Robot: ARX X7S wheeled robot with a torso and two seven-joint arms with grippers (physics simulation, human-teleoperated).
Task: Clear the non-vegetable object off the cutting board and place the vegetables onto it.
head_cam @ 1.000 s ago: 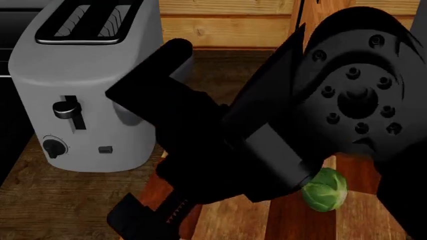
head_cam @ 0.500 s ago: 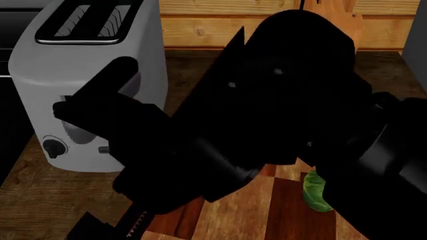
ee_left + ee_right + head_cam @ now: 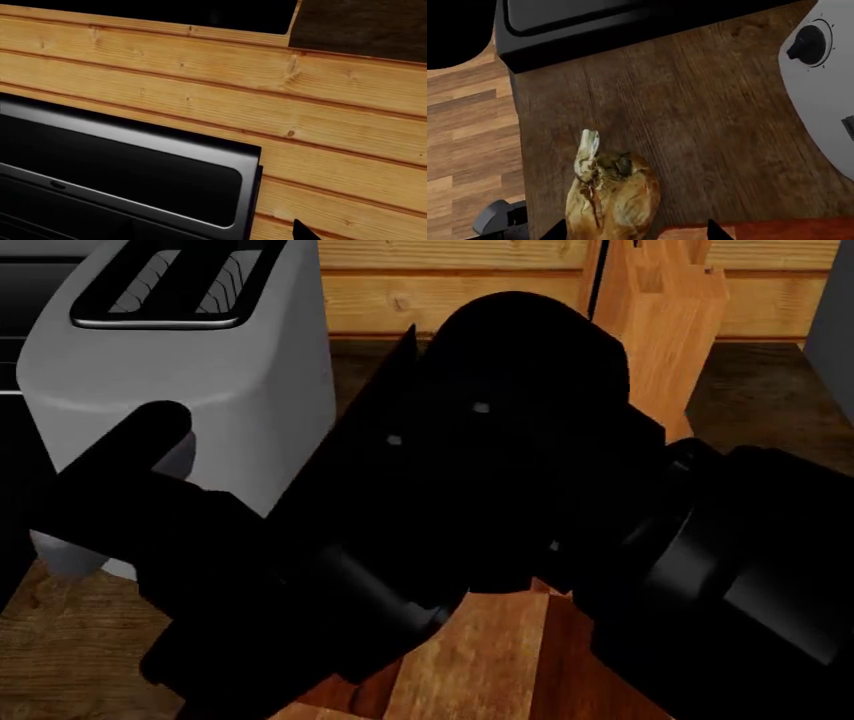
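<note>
Tan onion (image 3: 612,197) beside cutting board (image 3: 747,231)

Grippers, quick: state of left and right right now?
Left gripper: cannot be told; its jaws are out of view.
Right gripper: only dark tips show, near the onion; state cannot be told.

No readable text, labels, brands, numbers or signs anywhere in these views. Toaster (image 3: 160,390) shown with a plain grey body and a tick-marked round knob (image 3: 810,37) on its face, no lettering beside it. Dark appliance panel (image 3: 120,175) next to the toaster also blank. Cutting board (image 3: 481,660) in front of the toaster bare of any print.
</note>
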